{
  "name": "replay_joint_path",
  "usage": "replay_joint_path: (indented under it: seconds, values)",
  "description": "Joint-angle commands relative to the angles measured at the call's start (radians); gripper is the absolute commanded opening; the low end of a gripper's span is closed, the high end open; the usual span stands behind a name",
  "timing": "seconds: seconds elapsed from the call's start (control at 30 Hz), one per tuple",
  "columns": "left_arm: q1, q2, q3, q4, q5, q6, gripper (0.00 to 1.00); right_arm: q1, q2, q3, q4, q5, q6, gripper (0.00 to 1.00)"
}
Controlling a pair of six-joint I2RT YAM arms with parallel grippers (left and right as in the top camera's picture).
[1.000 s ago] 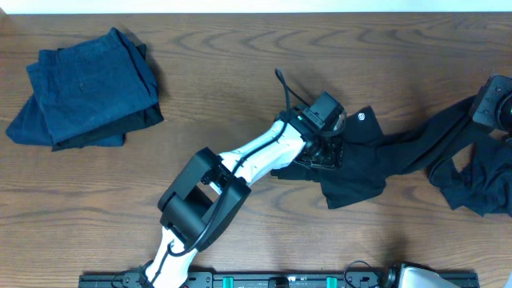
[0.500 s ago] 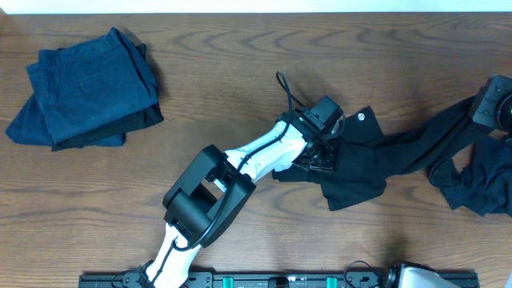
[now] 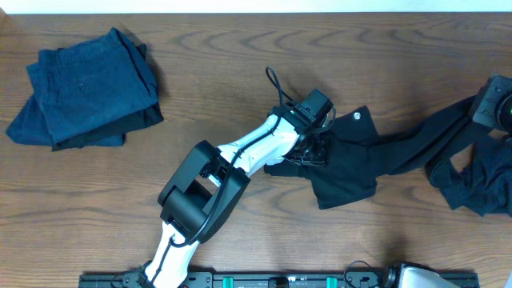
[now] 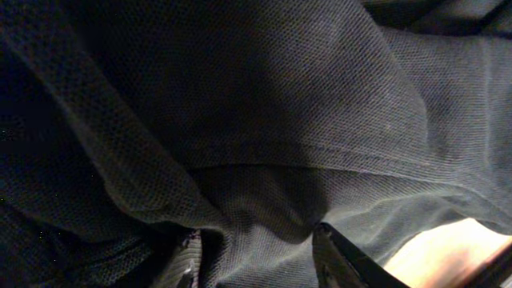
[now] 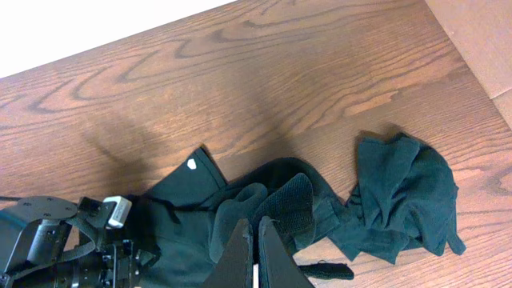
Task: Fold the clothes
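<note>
A long black garment with a small white round logo lies stretched across the table's right half. My left gripper sits on its left end. In the left wrist view a fold of black mesh fabric fills the frame and is bunched between the fingers. My right gripper at the right edge is shut, with the garment's other end raised at its tips. A crumpled dark blue garment lies beside it. Folded dark blue clothes are stacked at the back left.
The left arm crosses the table's middle from the front edge. A black rail runs along the front edge. Bare wood lies between the folded stack and the black garment.
My left gripper has shifted left and a little back, dragging the black garment's left end and logo with it, and its jaws have narrowed on the fabric. The right gripper has stayed put.
</note>
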Motion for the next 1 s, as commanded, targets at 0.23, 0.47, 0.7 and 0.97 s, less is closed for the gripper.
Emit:
replay_joint_path:
  seconds: [0.23,0.47,0.7,0.97]
  values:
    - [0.003,0.002,-0.007,-0.056,-0.190,-0.048,0.41,-0.010,-0.005,0.005,-0.001,0.008,-0.016,0.01]
    - [-0.037,0.010,-0.008,-0.027,-0.192,-0.048,0.08,-0.010,-0.005,0.005,-0.001,0.008,-0.016,0.01]
    - [-0.032,-0.014,-0.007,-0.029,-0.192,-0.005,0.06,-0.010,-0.005,0.005,-0.001,0.008,-0.016,0.01]
    - [-0.003,-0.195,-0.006,-0.075,-0.220,0.035,0.06,-0.010,-0.005,0.005,-0.001,0.008,-0.016,0.01]
